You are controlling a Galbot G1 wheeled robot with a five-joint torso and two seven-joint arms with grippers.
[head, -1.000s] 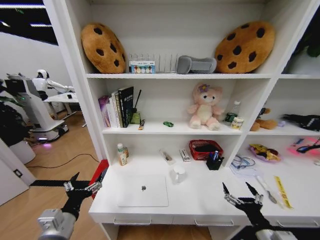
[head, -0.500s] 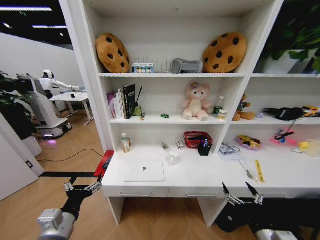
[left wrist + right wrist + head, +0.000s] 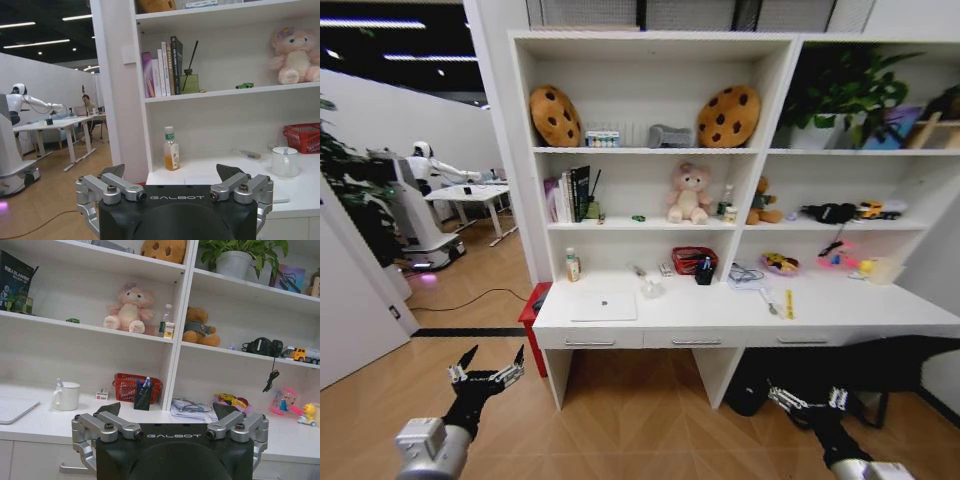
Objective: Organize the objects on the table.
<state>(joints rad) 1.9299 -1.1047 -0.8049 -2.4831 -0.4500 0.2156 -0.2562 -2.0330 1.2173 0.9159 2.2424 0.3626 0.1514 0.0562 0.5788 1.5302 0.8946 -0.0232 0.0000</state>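
Though shut, laptop (image 3: 604,306) gleams silver.

1. The long white desk (image 3: 720,322) stands under the white shelves, with a row of drawers along its front.
2. A shut silver laptop (image 3: 604,306) lies flat on the desk.
3. A white mug (image 3: 651,289) stands just beside the laptop, nearer the red basket (image 3: 693,260).
4. A small bottle (image 3: 572,266) stands behind the laptop, by the wall.
5. A black pen cup (image 3: 704,273) stands just beside the red basket.
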